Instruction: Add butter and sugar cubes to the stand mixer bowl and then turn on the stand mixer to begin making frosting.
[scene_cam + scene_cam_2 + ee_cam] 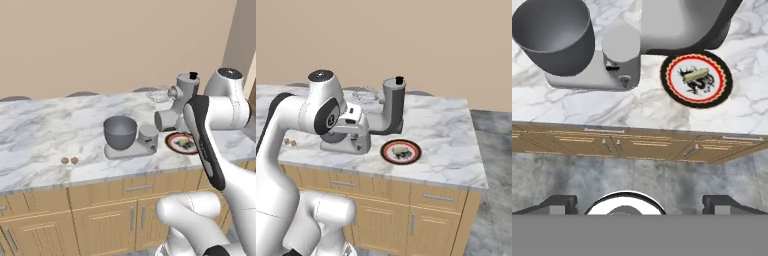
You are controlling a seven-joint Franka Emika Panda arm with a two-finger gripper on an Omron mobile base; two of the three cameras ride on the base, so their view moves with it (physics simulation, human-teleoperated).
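My gripper (640,202) hangs w/ fingers spread wide, holding nothing. Below: butter (695,75) on a red-rimmed plate (671,86), right of the mixer (619,57) & bowl (554,35). No readable writing.

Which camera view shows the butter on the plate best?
The hand view: the butter lies unobstructed on the red-rimmed plate, seen from above. The right base view shows it smaller; in the left base view the arm partly hides the plate.
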